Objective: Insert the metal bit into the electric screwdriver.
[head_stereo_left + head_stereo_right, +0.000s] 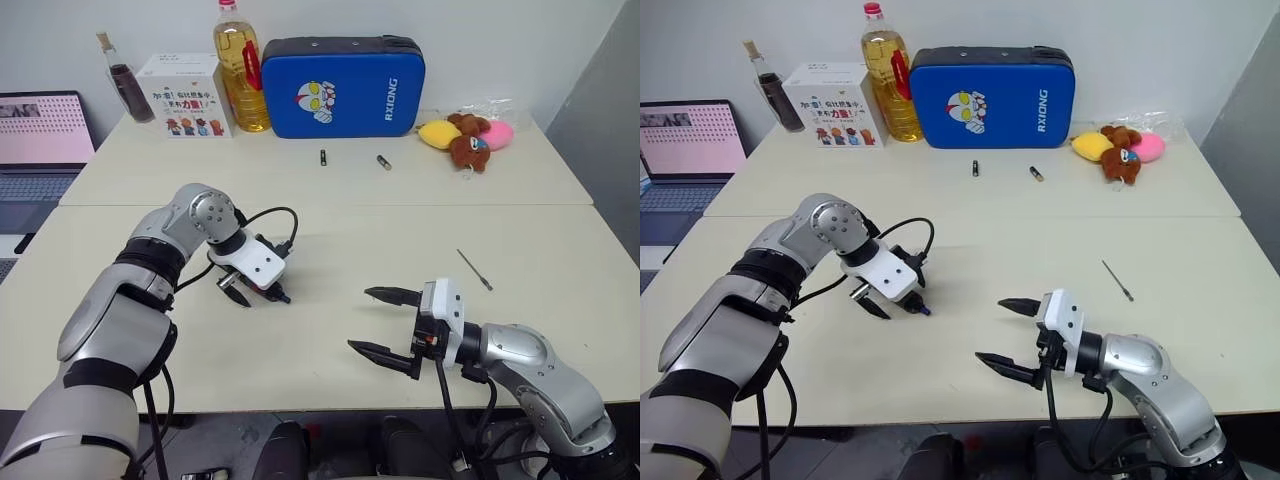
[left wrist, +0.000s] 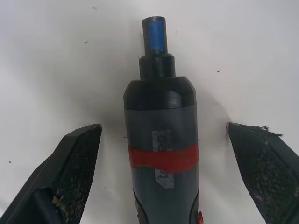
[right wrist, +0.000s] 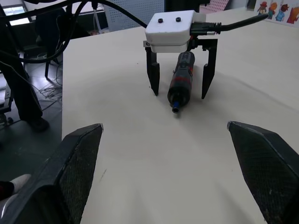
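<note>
The electric screwdriver (image 2: 161, 140), black with a red band and a bluish tip, lies flat on the near table. My left gripper (image 1: 262, 296) points down over it, open, with one finger (image 3: 153, 74) on each side of the body and a gap to each. In the right wrist view the screwdriver (image 3: 181, 86) points its tip toward my right gripper. The right gripper (image 1: 360, 320) hovers level near the front edge, open and empty, facing the left one. The metal bit (image 1: 474, 269), a thin grey rod, lies alone on the table to the right, beyond the right gripper.
Along the back of the far table (image 1: 300, 180) stand a blue case (image 1: 343, 88), an oil bottle (image 1: 238, 65), a dark bottle (image 1: 125, 85) and a white box (image 1: 185, 95). Plush toys (image 1: 468, 135) sit at the back right, two short dark cylinders (image 1: 323, 157) lie mid-table, and a laptop (image 1: 40, 140) is at left.
</note>
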